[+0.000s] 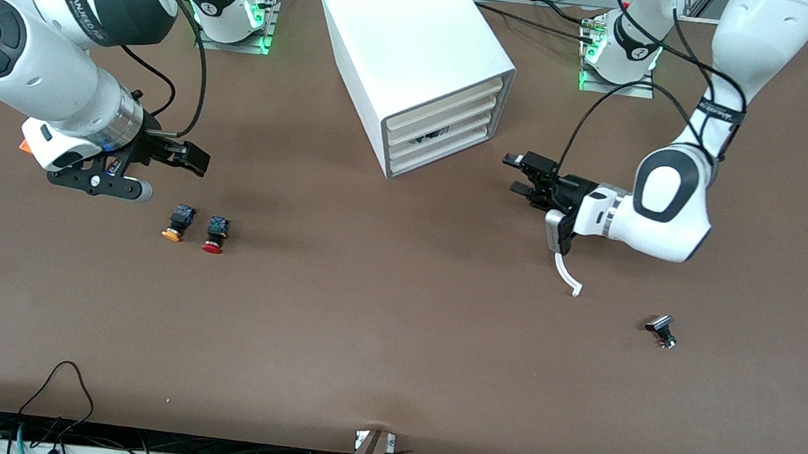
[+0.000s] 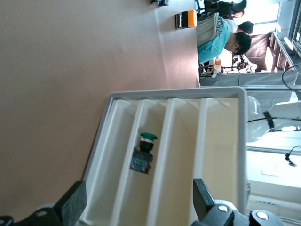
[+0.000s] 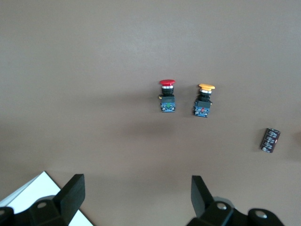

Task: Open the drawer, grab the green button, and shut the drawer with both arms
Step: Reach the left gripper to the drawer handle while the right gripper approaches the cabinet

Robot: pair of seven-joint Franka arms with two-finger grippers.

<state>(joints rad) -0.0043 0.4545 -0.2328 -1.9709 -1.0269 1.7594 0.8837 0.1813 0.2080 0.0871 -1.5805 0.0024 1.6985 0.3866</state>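
Observation:
The white cabinet [image 1: 419,53] stands mid-table with four shallow drawers stacked in its front. The green-capped button [image 2: 143,153] lies in the second drawer from the bottom [image 1: 441,134], seen over its low front; in the front view it is a dark speck [image 1: 430,136]. All drawer fronts sit level with the cabinet's face [image 2: 178,94]. My left gripper [image 1: 522,175] is open and empty, well above the table, pointing at the drawer fronts a short way off; it also shows in the left wrist view [image 2: 138,207]. My right gripper [image 1: 187,157] is open and empty over the table near the right arm's end, as the right wrist view [image 3: 136,197] also shows.
An orange-capped button [image 1: 178,222] and a red-capped button [image 1: 215,234] lie on the table below the right gripper, also in the right wrist view [image 3: 204,100] [image 3: 167,96]. A small black cylinder [image 3: 270,140] lies beside them. A small black part [image 1: 662,331] lies near the left arm's end.

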